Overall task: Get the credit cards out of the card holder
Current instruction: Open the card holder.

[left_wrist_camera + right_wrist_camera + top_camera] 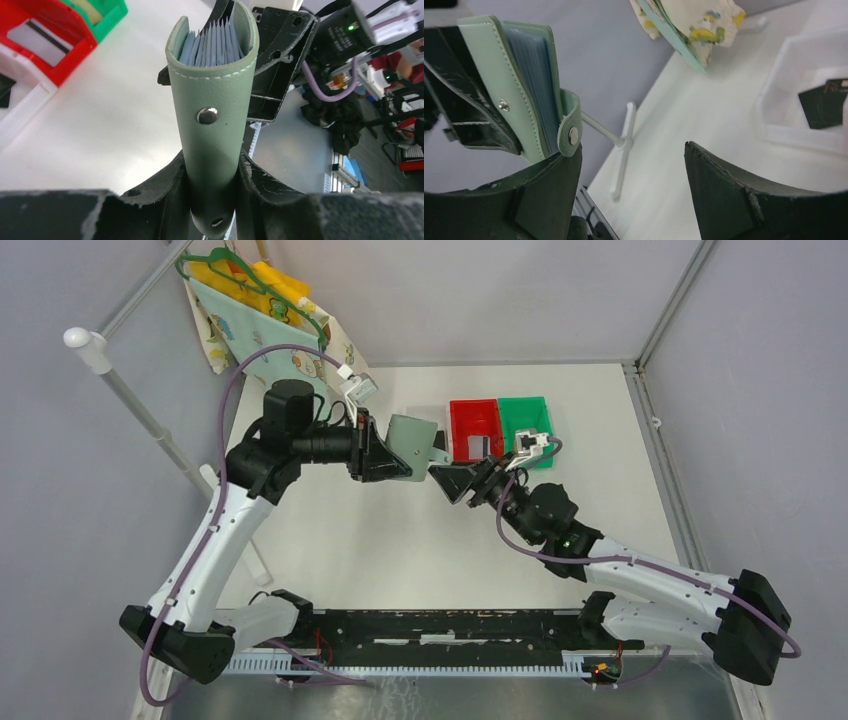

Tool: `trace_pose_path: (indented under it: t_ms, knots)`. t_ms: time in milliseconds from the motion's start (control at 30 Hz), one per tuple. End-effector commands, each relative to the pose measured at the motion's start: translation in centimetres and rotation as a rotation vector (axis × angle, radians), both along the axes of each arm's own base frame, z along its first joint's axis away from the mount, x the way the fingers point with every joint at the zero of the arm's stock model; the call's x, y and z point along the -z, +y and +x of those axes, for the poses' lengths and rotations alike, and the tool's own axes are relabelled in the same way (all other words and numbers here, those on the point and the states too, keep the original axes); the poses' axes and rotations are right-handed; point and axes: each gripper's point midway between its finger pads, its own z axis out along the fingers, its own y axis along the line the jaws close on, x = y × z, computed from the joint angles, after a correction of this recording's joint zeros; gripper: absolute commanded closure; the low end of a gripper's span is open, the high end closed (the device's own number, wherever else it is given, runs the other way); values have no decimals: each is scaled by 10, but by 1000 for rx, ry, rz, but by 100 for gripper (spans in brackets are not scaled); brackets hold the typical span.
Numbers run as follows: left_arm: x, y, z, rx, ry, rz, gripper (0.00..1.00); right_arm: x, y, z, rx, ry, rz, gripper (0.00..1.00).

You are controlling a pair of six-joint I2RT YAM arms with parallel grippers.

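My left gripper (212, 175) is shut on the card holder (212, 90), a pale green wallet held up off the table by its spine end. Its clear pockets (212, 45) fan out edge-on at the far end; I cannot tell whether cards sit in them. In the top view the card holder (412, 437) hangs between both grippers. My right gripper (631, 150) stands open with nothing between its fingers, its left finger just under the holder's snap tab (570, 127). One grey credit card (37, 40) with a dark stripe lies in the red bin (70, 55). A tan card (90, 7) lies in the green bin (112, 17).
The red bin (462, 410) and green bin (540, 405) stand side by side at the back of the table. A white bin (794, 132) beside them holds a small black object (824, 102). A hanger with patterned cloth (265, 300) hangs on a white rack at the back left.
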Motion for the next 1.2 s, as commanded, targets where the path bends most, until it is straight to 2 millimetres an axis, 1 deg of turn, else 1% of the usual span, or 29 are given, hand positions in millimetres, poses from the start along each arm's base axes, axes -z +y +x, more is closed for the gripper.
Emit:
trace_pose_path:
  t_ms: [0,67,133,300,367,433,567,633,767,867,967,1033,1167]
  knots:
    - [-71,-9,-14,34,-100,-219,98,-73,-14,-10,-6,-156,249,20]
    - [-79,-10,-14,33,-92,-245,98,-86,-16,-11,-6,-173,290,20]
    - [-81,-12,-13,37,-73,-259,98,-98,-17,-12,-6,-182,334,21]
    - [-81,-13,-13,38,-59,-266,98,-116,-17,-12,-17,-200,417,24]
    - [-81,-13,-14,38,-56,-270,98,-122,-14,-16,-42,-229,431,23]
    - [-86,-13,-16,43,-61,-279,98,-123,-11,-18,-58,-250,428,24]
    - [-99,-11,-19,44,-86,-304,98,-117,-9,-17,-62,-239,438,24]
    - [-102,-11,-21,43,-88,-316,98,-119,-10,-16,-59,-233,464,22]
    - [-105,-11,-23,42,-79,-331,98,-138,-18,-15,-32,-250,555,22]
    - [-109,-10,-26,47,-82,-346,98,-146,-27,-8,26,-240,611,27]
    - [-111,-10,-29,57,-80,-353,98,-151,-35,-7,71,-240,668,33]
    - [-111,-10,-30,56,-79,-354,98,-157,-33,-7,64,-242,691,36]
    - [-109,-10,-29,54,-72,-355,98,-169,-19,-11,14,-255,709,37]
